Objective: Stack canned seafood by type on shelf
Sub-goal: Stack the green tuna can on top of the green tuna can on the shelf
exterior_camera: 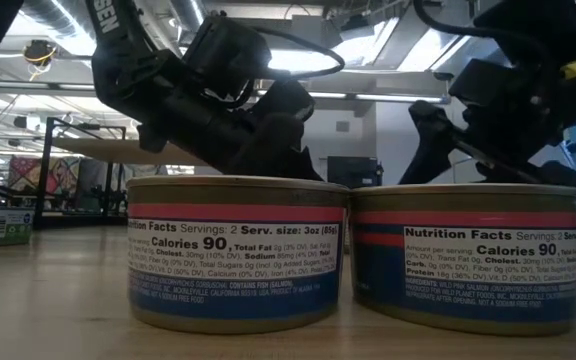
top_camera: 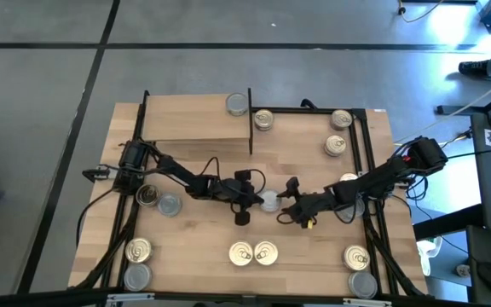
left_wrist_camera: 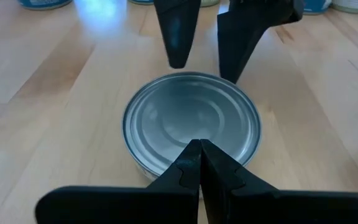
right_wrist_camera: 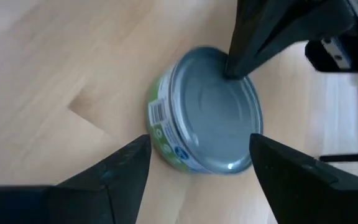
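Note:
A tin of canned seafood with a plain silver top [top_camera: 269, 202] [left_wrist_camera: 191, 121] [right_wrist_camera: 213, 115] stands upright on the tabletop at mid-table. My left gripper [top_camera: 259, 201] [left_wrist_camera: 199, 145] reaches it from the table's left, shut. My right gripper [top_camera: 290, 205] [right_wrist_camera: 199, 144] comes from the right, open, its fingers spread at the tin's right side with a gap to its wall. The shelf [top_camera: 196, 128] stands at the far left, one tin [top_camera: 238, 104] on its right end. My left gripper sets its shut fingertips [right_wrist_camera: 234, 67] on the tin's flat silver top, close to the rim on the table's left side [left_wrist_camera: 194, 134]. The fingers slant down from the table's left. The tin stands with its base on the tabletop.
Other tins dot the tabletop: at the far right [top_camera: 341, 119] [top_camera: 335, 145], beside the shelf [top_camera: 263, 119], at the left [top_camera: 149, 196] [top_camera: 170, 205], and along the near edge [top_camera: 241, 253] [top_camera: 266, 253] [top_camera: 355, 256] [top_camera: 137, 250]. Two labelled tins [exterior_camera: 236, 255] [exterior_camera: 468, 255] fill the low view.

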`<state>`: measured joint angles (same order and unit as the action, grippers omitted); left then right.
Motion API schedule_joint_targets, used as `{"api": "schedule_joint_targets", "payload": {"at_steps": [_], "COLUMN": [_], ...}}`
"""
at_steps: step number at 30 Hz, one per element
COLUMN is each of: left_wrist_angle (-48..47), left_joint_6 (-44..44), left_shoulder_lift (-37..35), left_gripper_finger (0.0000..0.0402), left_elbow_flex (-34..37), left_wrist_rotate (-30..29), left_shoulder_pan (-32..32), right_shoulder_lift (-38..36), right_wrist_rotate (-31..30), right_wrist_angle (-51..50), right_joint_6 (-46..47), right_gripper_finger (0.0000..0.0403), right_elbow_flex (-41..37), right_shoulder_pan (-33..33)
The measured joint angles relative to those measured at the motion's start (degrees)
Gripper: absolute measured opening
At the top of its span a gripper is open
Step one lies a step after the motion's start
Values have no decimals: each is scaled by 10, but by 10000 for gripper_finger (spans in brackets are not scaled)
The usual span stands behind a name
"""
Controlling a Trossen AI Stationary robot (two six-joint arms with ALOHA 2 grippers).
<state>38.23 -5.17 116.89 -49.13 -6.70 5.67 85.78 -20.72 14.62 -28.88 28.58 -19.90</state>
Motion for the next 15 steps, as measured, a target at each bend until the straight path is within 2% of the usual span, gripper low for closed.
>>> {"api": "schedule_joint_targets", "payload": {"at_steps": [10,15], "left_wrist_angle": [-2,8], "left_joint_6": [-4,-10], "left_shoulder_lift": [6,17], "left_gripper_finger": [1,1], "left_elbow_flex": [0,-1], "left_wrist_rotate": [-11,-12], "left_shoulder_pan": [10,12], "right_shoulder_lift": [2,27], "right_wrist_rotate": [-7,-7], "right_wrist_angle": [-16,-7], "right_joint_6": [0,-8], "right_gripper_finger": [273,273], "right_elbow_flex": [0,0], "right_shoulder_pan": [0,0]}}
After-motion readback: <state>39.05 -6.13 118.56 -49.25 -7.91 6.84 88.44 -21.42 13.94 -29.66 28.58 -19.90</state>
